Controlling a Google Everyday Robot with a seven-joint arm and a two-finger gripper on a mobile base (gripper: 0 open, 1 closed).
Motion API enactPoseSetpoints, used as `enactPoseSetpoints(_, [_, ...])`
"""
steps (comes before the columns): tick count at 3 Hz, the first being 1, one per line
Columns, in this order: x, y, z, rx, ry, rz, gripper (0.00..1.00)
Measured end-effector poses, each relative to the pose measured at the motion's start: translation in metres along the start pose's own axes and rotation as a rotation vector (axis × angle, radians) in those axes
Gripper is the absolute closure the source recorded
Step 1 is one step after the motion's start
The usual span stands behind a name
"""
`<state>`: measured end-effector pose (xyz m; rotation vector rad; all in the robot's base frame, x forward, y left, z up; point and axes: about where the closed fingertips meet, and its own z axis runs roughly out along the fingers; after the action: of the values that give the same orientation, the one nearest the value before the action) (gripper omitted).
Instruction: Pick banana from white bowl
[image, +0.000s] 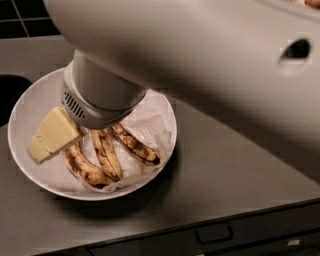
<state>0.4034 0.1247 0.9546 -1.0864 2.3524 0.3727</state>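
Nearest us, the table (235, 185) front and a drawer handle (214, 233). Then the white bowl (25, 112), bananas (102, 157) lying on its paper, none lifted yet. Our gripper (52, 135) sits low at the bowl's left, just beside them; apart or together, we cannot tell. The arm (200, 55) hides the bowl's far side.
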Motion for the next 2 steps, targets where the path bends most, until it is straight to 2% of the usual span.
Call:
enactPoseSetpoints(1, [-0.011, -0.0119, 0.0137, 0.029, -0.034, 0.048, 0.0])
enactPoseSetpoints(2, [-0.0168, -0.0058, 0.0186, 0.034, -0.039, 0.035, 0.0])
